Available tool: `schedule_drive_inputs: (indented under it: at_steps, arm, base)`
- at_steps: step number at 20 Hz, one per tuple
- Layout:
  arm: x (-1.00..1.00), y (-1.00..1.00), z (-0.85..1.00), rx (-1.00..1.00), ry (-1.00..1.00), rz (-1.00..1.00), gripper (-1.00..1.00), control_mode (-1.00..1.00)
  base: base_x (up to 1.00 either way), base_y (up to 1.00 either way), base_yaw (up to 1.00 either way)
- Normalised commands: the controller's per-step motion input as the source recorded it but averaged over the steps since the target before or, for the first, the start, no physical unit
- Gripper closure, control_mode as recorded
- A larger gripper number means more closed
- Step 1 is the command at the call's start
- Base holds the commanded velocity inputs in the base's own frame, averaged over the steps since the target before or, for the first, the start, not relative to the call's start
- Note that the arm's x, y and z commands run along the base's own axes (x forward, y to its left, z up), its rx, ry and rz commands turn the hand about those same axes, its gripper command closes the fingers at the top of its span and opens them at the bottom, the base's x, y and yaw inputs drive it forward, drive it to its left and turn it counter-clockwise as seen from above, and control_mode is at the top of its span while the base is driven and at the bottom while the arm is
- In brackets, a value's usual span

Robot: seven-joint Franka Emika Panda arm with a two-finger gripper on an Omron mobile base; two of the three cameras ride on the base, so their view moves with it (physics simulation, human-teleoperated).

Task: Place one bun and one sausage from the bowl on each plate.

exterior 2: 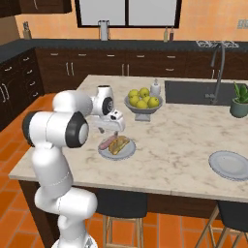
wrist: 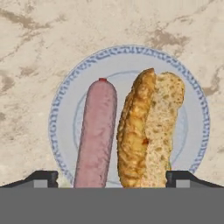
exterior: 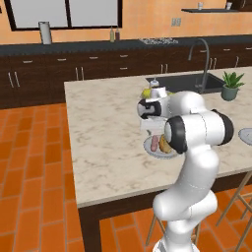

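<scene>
End effector (wrist: 112, 178) spread wide above sausage (wrist: 95, 131) and bun (wrist: 151, 127), side by side within plate (wrist: 65, 100) rim.

Marble island (exterior 2: 184, 140): plates (exterior 2: 230, 164), fruit bowl (exterior 2: 142, 110)

You see the near plate (exterior 2: 127, 152) holding a sausage (exterior 2: 105, 144) and bun (exterior 2: 119, 144) side by side, just before the fruit bowl (exterior 2: 143, 111); the other plate (exterior 2: 231, 165) lies well right.

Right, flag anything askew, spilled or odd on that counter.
Nothing stands out. The sausage and bun lie side by side within the near plate; the second plate sits flat, with nothing on it yet.
</scene>
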Motion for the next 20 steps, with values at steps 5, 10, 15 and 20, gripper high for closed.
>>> schedule_drive_inputs:
  at_steps: [5,10,15,20]
  arm:
    - [-1.0,0.02,0.72,0.0,-0.32,0.01,-1.0,-1.0]
    - [-1.0,0.05,0.89,0.0,-0.25,0.01,-1.0,-1.0]
    - [-1.0,0.15,0.96,0.0,-0.14,0.0,-1.0,-1.0]
    - [-1.0,0.26,0.39,0.0,-0.22,0.17,-1.0,-1.0]
  base:
    - [0.0,0.0,0.0]
    - [0.0,0.0,0.0]
    - [0.0,0.0,0.0]
    - [0.0,0.0,0.0]
